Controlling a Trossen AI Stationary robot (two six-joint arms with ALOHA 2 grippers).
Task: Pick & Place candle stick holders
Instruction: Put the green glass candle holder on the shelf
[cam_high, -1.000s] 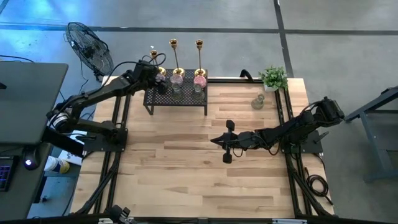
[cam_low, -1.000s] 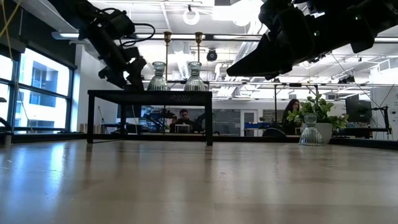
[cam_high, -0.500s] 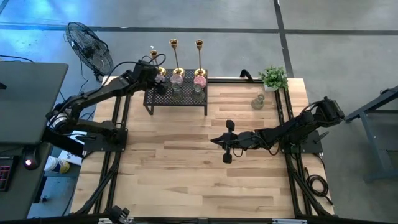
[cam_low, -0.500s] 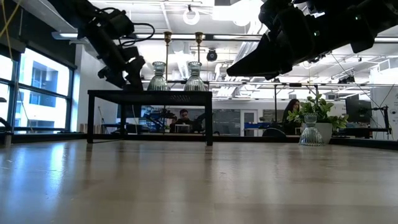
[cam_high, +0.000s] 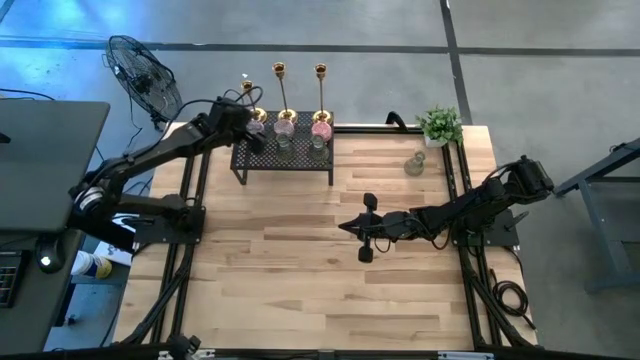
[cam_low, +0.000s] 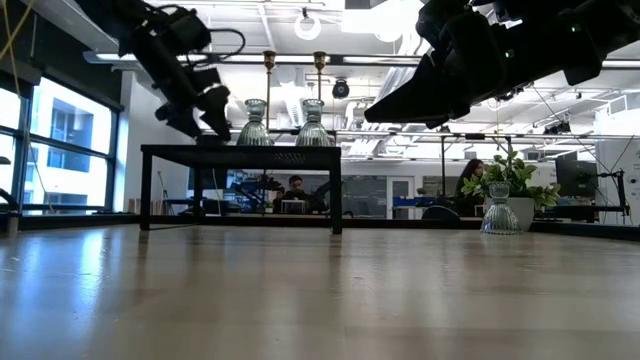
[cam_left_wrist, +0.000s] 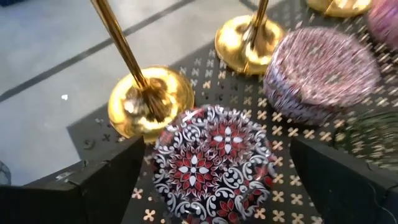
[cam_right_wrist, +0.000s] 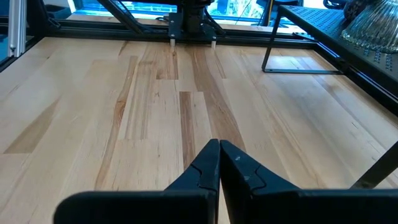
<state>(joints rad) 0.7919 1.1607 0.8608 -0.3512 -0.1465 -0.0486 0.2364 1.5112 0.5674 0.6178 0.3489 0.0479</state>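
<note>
Three gold candlesticks (cam_high: 281, 92) stand by their round bases along the far edge of the black mesh rack (cam_high: 300, 160). Squat holders sit on the rack: pink ones (cam_high: 321, 127), pale glass ones (cam_high: 284, 148), and one with a red, white and black patterned top (cam_left_wrist: 214, 160). Another glass holder (cam_high: 414, 163) stands on the table by the potted plant (cam_high: 439, 125). My left gripper (cam_left_wrist: 217, 186) hangs open over the rack's left end (cam_high: 250, 135), a finger on either side of the patterned holder, apart from it. My right gripper (cam_high: 365, 228) is shut and empty over the table's middle.
The nearest gold base (cam_left_wrist: 149, 102) stands right behind the patterned holder, with a purple holder (cam_left_wrist: 320, 71) and a green glass one (cam_left_wrist: 373, 134) beside it. A fan (cam_high: 145, 75) stands off the table's far left corner. Bare wood (cam_high: 300, 280) lies in front of the rack.
My left gripper has risen a little above the rack's top at its left end. Its fingers have opened wider. The holders and candlesticks have kept their places.
</note>
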